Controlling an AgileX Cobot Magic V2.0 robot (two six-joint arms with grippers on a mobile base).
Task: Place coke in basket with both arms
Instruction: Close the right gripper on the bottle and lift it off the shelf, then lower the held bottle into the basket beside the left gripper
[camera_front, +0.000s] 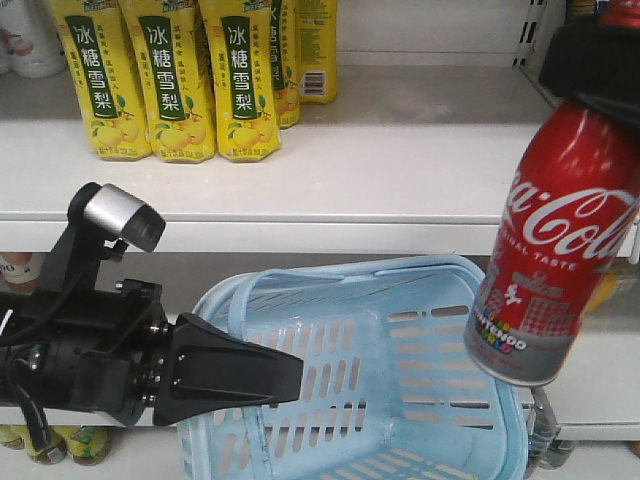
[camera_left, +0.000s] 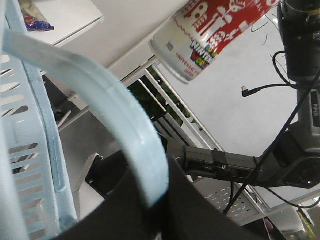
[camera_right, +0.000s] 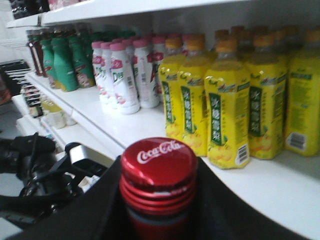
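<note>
The right gripper (camera_front: 590, 62) has its jaws clamped on the neck of the coke (camera_front: 560, 250), just under the red cap. The bottle hangs slightly tilted, with its base at the right rim of the basket (camera_front: 440, 268). The left gripper (camera_front: 250, 375) has its jaws closed on the basket's handle at the left side, below the front edge of the shelf (camera_front: 400, 175).

Carry the bottle left over the open interior before lowering it, and release only once it is inside the walls. The rim and the shelf edge are close, so the free room lies to the left.

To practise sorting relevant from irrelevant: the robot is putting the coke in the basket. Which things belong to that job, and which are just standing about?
Job: coke, basket, left tool gripping the basket, right tool gripping the coke.
Standing about: yellow bottles, white bottles, green bottles, shelf.
</note>
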